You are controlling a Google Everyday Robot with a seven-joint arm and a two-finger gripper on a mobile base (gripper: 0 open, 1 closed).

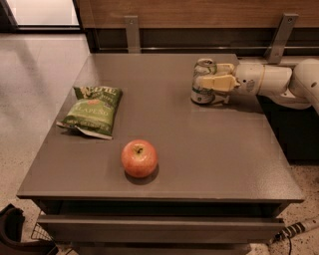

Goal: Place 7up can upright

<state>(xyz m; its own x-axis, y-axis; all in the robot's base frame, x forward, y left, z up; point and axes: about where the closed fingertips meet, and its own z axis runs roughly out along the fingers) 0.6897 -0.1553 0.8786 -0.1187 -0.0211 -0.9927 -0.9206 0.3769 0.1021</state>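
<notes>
1. Jaws: partly open, opening around the 7up can (202, 94). The near finger lies across the can's front face. The far finger shows past the can's top rim on the right.
2. Gripper (208, 74): positioned over the far right part of the table (199, 149), close to the far edge and inboard of the right edge. It reaches in level from the right side.
3. Arm (269, 79): a white, rounded casing that extends from the gripper out past the right edge of the table.
4. 7up can: stands upright with its base on the table top, silver top rim uppermost. The white and green label faces the front edge. It casts a small shadow on the table at its base.
5. Green chip bag (92, 110): lies flat near the left edge, about midway between the far and front edges. It is well apart from the can.
6. Apple (139, 158): red with a yellow patch, stem upward. It sits near the front edge, left of centre, apart from the bag and well apart from the can.
7. Table: grey-brown top with a drawer front visible beneath the front edge.
8. Surroundings: a wooden wall panel (199, 12) runs behind the far edge. Two metal brackets are fixed below it.
</notes>
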